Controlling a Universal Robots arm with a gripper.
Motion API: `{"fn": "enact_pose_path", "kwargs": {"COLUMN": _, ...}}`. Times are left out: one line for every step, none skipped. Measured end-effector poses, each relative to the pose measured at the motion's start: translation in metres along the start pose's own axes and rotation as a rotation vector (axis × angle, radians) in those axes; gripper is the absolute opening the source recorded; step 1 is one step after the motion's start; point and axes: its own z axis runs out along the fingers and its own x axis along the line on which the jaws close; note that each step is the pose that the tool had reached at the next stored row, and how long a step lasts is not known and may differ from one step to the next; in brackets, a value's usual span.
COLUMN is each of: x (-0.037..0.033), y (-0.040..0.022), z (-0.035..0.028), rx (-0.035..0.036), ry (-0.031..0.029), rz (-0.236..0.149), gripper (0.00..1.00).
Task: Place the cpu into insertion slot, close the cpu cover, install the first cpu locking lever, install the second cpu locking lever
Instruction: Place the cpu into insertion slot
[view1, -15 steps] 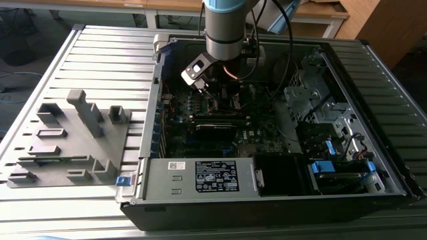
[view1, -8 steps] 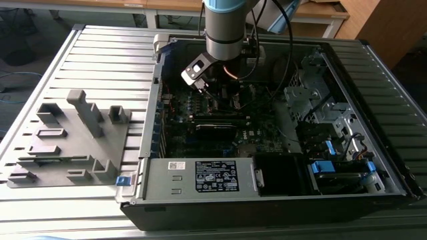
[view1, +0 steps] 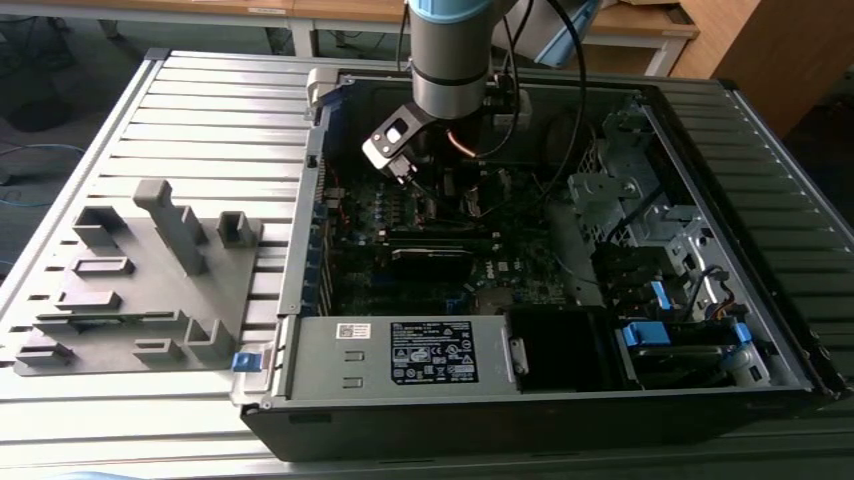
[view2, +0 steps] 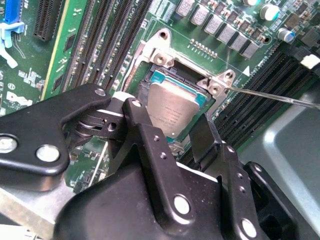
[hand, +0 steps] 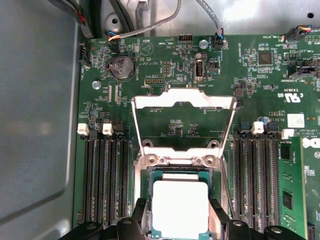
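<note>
In both wrist views the cpu (hand: 180, 207) (view2: 172, 107), a silver-grey square with a teal edge, lies level in the insertion slot (hand: 145, 172) (view2: 175, 70). My gripper (hand: 179, 210) (view2: 172, 127) straddles it, with one black finger (hand: 140, 210) against each of two opposite edges. The cpu cover (hand: 184, 100), a silver frame with a square window, stands swung open on its hinge beyond the slot. In the exterior view the gripper (view1: 441, 185) is low inside the open computer case, over the motherboard.
Black memory slots (hand: 102, 185) run along both sides of the socket. A thin metal locking lever (view2: 275, 95) sticks out unlatched past one socket corner. The case walls (view1: 314, 200), a power supply (view1: 400, 350) and drive bays (view1: 641, 210) ring the board. A grey parts fixture (view1: 134, 280) lies at the exterior view's left.
</note>
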Motion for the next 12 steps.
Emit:
{"fn": "enact_pose_path", "kwargs": {"x": 0.0001, "y": 0.0001, "z": -0.0009, "rx": 0.0, "ry": 0.0001, "rz": 0.0, "gripper": 0.57}}
{"fn": "enact_pose_path", "kwargs": {"x": 0.0001, "y": 0.0002, "z": -0.0014, "rx": -0.0001, "ry": 0.0001, "rz": 0.0, "gripper": 0.57}}
{"fn": "enact_pose_path", "kwargs": {"x": 0.0001, "y": 0.0001, "z": -0.0014, "rx": -0.0001, "ry": 0.0001, "rz": 0.0, "gripper": 0.57}}
{"fn": "enact_pose_path", "kwargs": {"x": 0.0001, "y": 0.0001, "z": -0.0015, "rx": -0.0001, "ry": 0.0, "rz": 0.0, "gripper": 0.57}}
{"fn": "enact_pose_path", "kwargs": {"x": 0.0001, "y": 0.0001, "z": -0.0015, "rx": -0.0001, "ry": 0.0, "rz": 0.0, "gripper": 0.57}}
{"fn": "enact_pose_path", "kwargs": {"x": 0.0001, "y": 0.0001, "z": -0.0015, "rx": -0.0001, "ry": 0.0, "rz": 0.0, "gripper": 0.57}}
{"fn": "enact_pose_path", "kwargs": {"x": 0.0001, "y": 0.0001, "z": -0.0016, "rx": 0.0, "ry": -0.0002, "rz": 0.0, "gripper": 0.57}}
{"fn": "enact_pose_path", "kwargs": {"x": 0.0001, "y": 0.0001, "z": -0.0016, "rx": 0.0, "ry": -0.0002, "rz": 0.0, "gripper": 0.57}}
{"fn": "enact_pose_path", "kwargs": {"x": 0.0001, "y": 0.0001, "z": -0.0017, "rx": 0.0, "ry": -0.0002, "rz": 0.0, "gripper": 0.57}}
{"fn": "enact_pose_path", "kwargs": {"x": 0.0001, "y": 0.0001, "z": -0.0017, "rx": 0.0, "ry": -0.0002, "rz": 0.0, "gripper": 0.57}}
{"fn": "enact_pose_path", "kwargs": {"x": 0.0001, "y": 0.0001, "z": -0.0017, "rx": 0.0, "ry": -0.0002, "rz": 0.0, "gripper": 0.57}}
{"fn": "enact_pose_path", "kwargs": {"x": 0.0001, "y": 0.0001, "z": -0.0017, "rx": 0.0, "ry": -0.0002, "rz": 0.0, "gripper": 0.57}}
